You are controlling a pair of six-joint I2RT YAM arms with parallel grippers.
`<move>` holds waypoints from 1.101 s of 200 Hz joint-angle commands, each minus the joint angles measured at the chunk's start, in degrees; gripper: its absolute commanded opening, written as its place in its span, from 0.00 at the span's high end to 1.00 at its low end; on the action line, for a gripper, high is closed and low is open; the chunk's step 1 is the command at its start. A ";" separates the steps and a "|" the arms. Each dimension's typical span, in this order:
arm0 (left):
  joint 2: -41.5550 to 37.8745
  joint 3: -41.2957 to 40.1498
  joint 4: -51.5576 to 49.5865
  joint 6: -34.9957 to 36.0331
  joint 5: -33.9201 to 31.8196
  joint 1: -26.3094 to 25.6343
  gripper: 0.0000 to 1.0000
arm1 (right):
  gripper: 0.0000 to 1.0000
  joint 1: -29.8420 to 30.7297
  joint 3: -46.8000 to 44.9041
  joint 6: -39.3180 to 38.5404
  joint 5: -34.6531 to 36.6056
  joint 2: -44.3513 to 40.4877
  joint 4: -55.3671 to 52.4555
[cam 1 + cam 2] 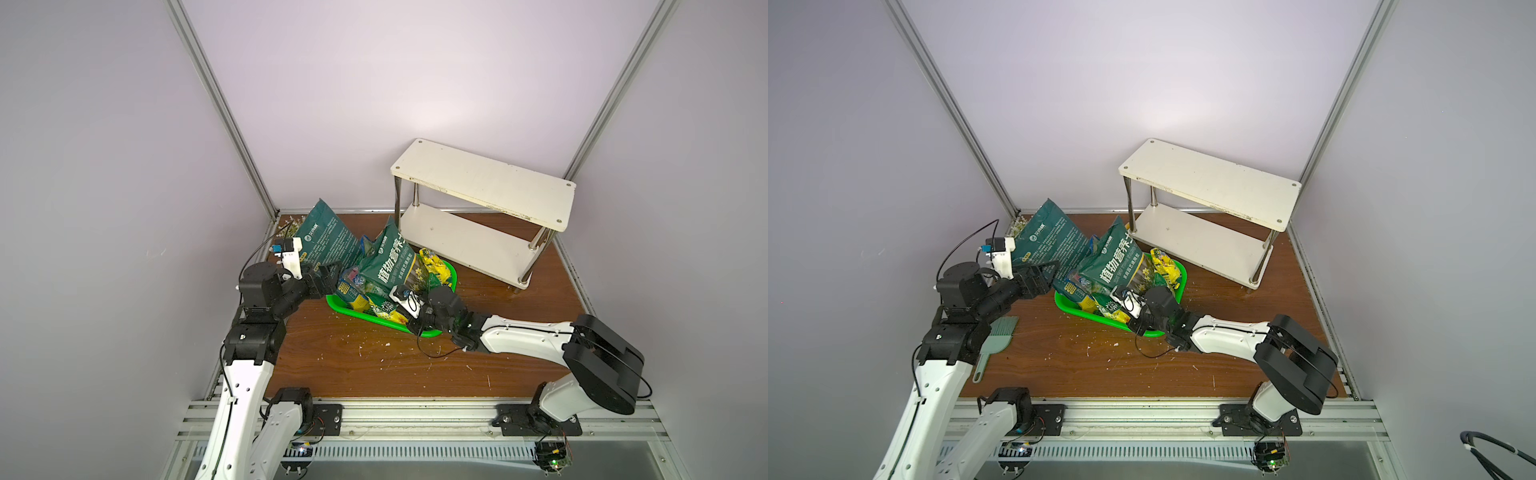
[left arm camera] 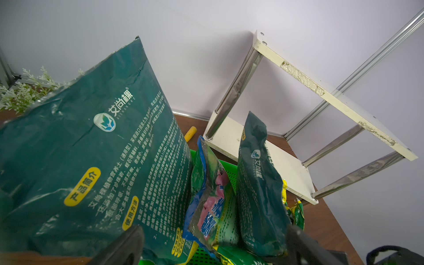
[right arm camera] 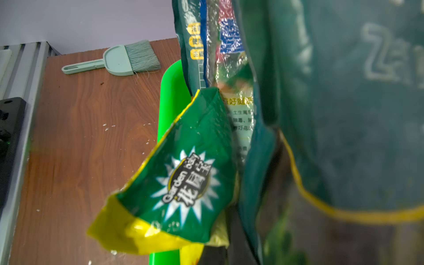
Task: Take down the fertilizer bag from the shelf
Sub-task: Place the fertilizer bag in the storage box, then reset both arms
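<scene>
Well, we see the left gripper (image 1: 326, 275) with fingers spread wide at the foot of the big dark-green bag (image 2: 103, 149), which reads "艾尚棵 AISHANGKE" and has yellow tabs "产品简介" and "使用方法". That bag leans at the left end of the green basket (image 1: 361, 316), centre frame in both top views, apart from the shelf (image 1: 482, 187) at upper right. Beside it a second bag (image 1: 390, 266) reads "植物营养土". Our right gripper (image 1: 405, 316) is closed at the basket's near rim; whether it pinches anything we cannot tell. Its wrist view shows a green-yellow pouch (image 3: 183, 179) marked "Garden baby 花园宝". Wood-grain tabletop (image 1: 374, 365), white crumbs, a mint hand brush (image 3: 124, 60), pale lilac walls.
</scene>
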 commanded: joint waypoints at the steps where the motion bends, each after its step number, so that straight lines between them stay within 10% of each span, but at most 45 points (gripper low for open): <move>1: -0.55 0.43 0.15 0.08 0.41 0.72 0.01 | 1.00 -0.73 -2.29 1.41 2.93 -3.18 -1.81; 46: -7.39 0.56 3.10 -3.85 -7.36 3.71 0.00 | 0.01 -0.06 -1.89 0.86 -2.27 -11.82 5.41; 72: -24.20 -10.14 13.10 -9.73 -25.80 5.20 0.00 | 0.01 -0.15 -2.51 0.37 -2.43 -22.33 7.25; 97: -42.91 -25.55 19.84 -12.96 -41.79 5.45 0.00 | 0.01 -0.54 -12.46 -0.47 12.75 -38.76 12.78; 136: -22.05 -34.94 28.35 -10.25 -38.48 6.43 0.00 | 0.01 -12.98 -29.89 4.19 38.77 -54.65 18.14; 165: -12.39 -47.44 43.10 -9.44 -54.19 7.22 0.01 | 0.01 -30.07 -33.42 10.31 35.30 -48.31 16.61; 182: -11.62 -48.60 51.01 2.24 -46.16 7.31 0.00 | 0.01 -35.92 -36.70 9.50 34.28 -41.11 22.70; 220: -4.44 -60.01 78.25 3.70 -51.69 7.40 0.00 | 0.01 -45.63 -39.66 10.52 26.39 -22.82 40.66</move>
